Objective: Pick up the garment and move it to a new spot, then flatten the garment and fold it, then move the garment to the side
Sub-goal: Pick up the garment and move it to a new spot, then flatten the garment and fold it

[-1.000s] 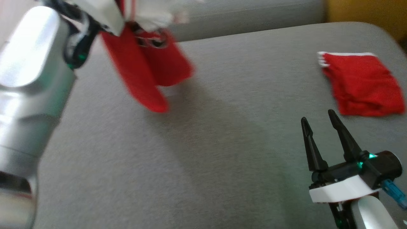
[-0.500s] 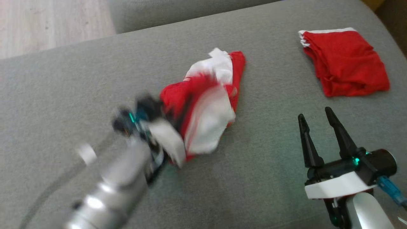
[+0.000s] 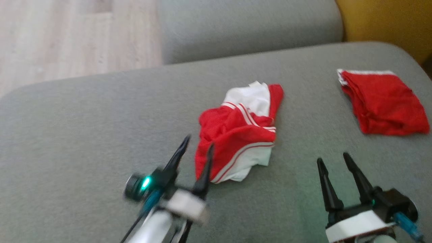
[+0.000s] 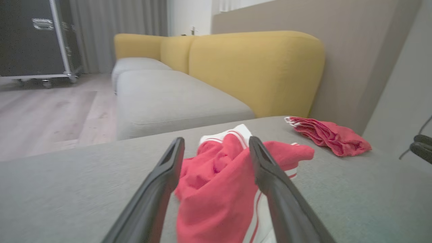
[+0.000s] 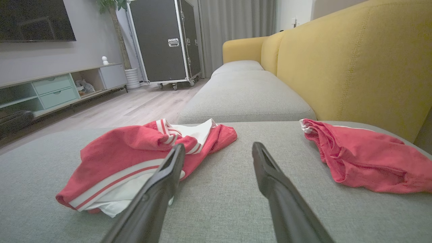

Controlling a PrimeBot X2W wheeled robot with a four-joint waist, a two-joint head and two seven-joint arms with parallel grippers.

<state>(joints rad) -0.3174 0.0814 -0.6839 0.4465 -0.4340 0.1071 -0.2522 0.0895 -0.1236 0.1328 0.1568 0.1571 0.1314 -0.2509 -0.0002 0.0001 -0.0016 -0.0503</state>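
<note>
The garment (image 3: 236, 135) is a soft knit in red with white panels and thin red-and-white stripes. It lies crumpled in an uneven heap near the middle of the grey seat cushion (image 3: 84, 135), with its folds bunched and one white corner turned up at the far end. The cushion has a fine woven, felt-like cover and rounded edges. Toward its far right corner, well apart from the heap, lies a folded red piece (image 3: 384, 101), a roughly rectangular wad with a white hem along one end.

The left hand (image 3: 198, 143) has its smooth, dark, tapering fingers spread wide and grips nothing. It sits just beside the garment's near left edge, and whether a fingertip touches the cloth cannot be told. The right hand (image 3: 332, 158) is also spread wide and empty, above bare cushion between the 2 cloth items.

Behind stand a mustard-yellow upholstered sofa back (image 4: 256, 67), 2 more grey cushions (image 3: 249, 27), a pale wood-plank floor (image 3: 67, 33) and a black metal-edged case on wheels (image 5: 165, 40).

Count: 2 cloth items, 2 hands with 2 fingers each, 3 grey cushions, 1 case.
</note>
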